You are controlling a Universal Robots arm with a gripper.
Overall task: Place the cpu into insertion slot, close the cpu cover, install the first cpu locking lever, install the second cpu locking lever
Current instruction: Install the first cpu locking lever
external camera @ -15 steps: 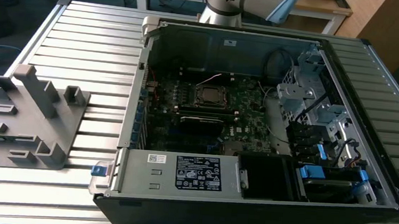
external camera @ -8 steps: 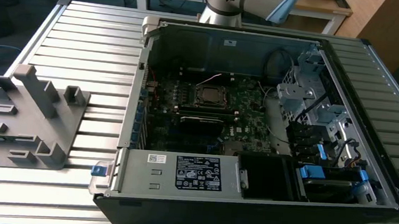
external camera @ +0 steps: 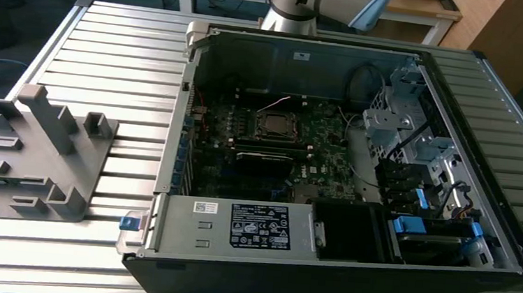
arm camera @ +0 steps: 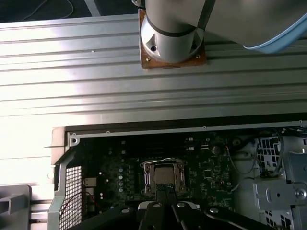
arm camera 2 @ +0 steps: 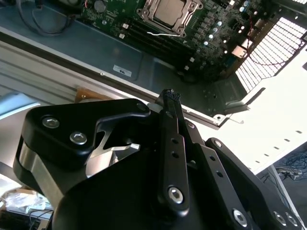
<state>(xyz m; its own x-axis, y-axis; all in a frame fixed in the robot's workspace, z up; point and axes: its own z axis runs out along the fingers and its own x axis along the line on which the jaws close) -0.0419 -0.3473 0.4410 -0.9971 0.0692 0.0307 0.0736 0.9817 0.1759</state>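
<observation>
Hovering over the open computer case, the black gripper (arm camera 2: 170,96) has its fingers pressed together on nothing, apart from the board.

In the exterior view, right of the grey plastic fixture (external camera: 32,149), the small square grey-faced cpu (external camera: 276,124) sits in the black silver-rimmed insertion slot (external camera: 259,125), with the thin silver cpu cover (arm camera: 149,178) framing it. The thin pale wire lever (arm camera 2: 163,34) looks unlatched, so a push landing off it could skid onto board parts. The print on the grey power-supply box's white label (external camera: 260,227) is too small to read.

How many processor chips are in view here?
1. The chip sits on the motherboard inside the open computer case, ringed by the silver frame. Another could lie hidden behind the grey stand.
</observation>
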